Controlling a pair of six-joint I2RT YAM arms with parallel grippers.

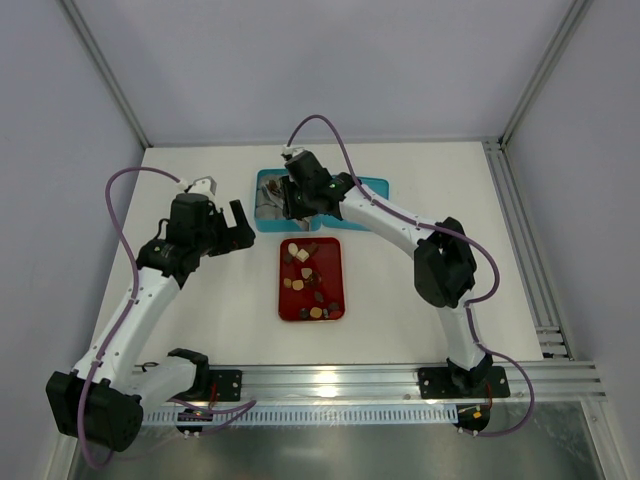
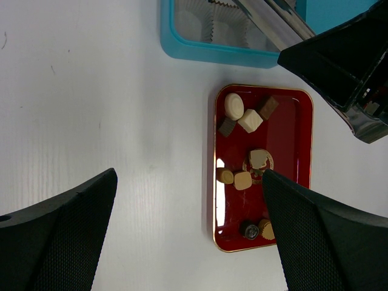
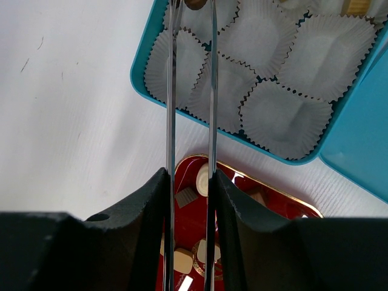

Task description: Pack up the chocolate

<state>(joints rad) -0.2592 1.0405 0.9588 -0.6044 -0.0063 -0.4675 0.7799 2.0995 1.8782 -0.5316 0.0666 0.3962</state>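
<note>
Several chocolates, dark brown, tan and cream, lie in a red tray, which also shows in the left wrist view. A teal box lined with white paper cups stands just behind the tray. My right gripper is shut on metal tongs. The tong tips reach over the box's near-left cups and pinch a small brown chocolate at the frame's top edge. My left gripper is open and empty above the bare table left of the tray.
The box's teal lid lies open to the right of the box. The right arm stretches across the table behind the tray. White walls and a rail bound the table.
</note>
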